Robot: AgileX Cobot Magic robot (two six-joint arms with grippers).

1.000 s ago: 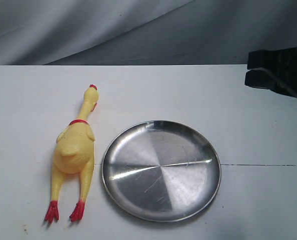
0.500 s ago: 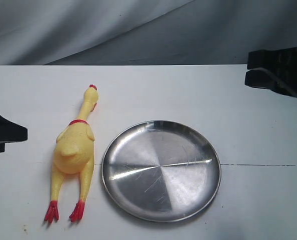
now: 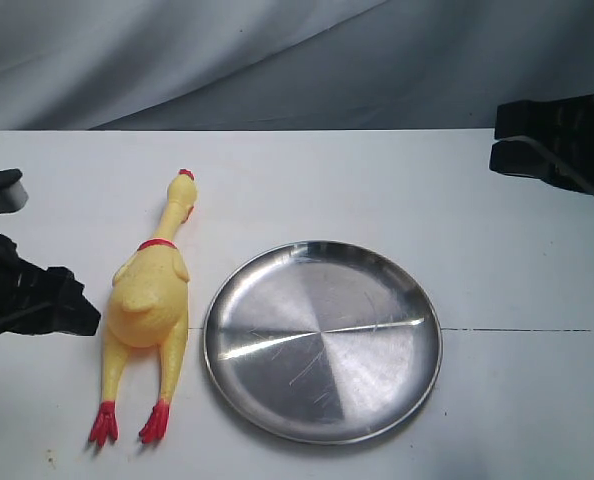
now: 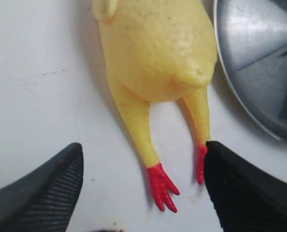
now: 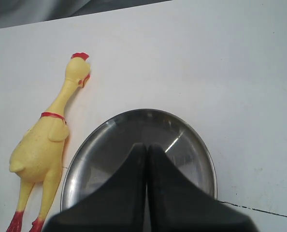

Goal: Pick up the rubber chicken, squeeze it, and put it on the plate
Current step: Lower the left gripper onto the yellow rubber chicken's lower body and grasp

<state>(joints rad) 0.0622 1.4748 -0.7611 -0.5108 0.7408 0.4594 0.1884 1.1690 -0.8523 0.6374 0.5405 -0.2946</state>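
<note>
Chicken (image 3: 149, 300) lies flat and full length on the white table (image 3: 377, 190), comb toward the far edge and red feet (image 3: 127, 423) toward the near edge. It is just left of the plate (image 3: 322, 340) in the exterior view. A thin strip of table shows between its leg and the rim, so the two do not touch. The plate holds nothing.

The left gripper (image 4: 142, 164) is beside the chicken's body on the side away from the plate, close to it. Its jaws are spread wide and grip nothing. In the left wrist view the ribbed black fingers (image 4: 42, 188) sit far apart, with the chicken's legs and both feet showing in the gap between them. One fingertip overlaps the foot nearer the plate in that view, but whether they touch cannot be told.

The right gripper (image 5: 146, 150) is at the far right of the table, well apart from plate and chicken. Its jaws are pressed together with nothing between them — the right wrist view shows the two fingers meeting along a single seam, with the plate behind them.

A thin dark line (image 3: 517, 330) runs across the table to the right of the plate, and a grey cloth (image 3: 277, 60) hangs behind the far edge.
</note>
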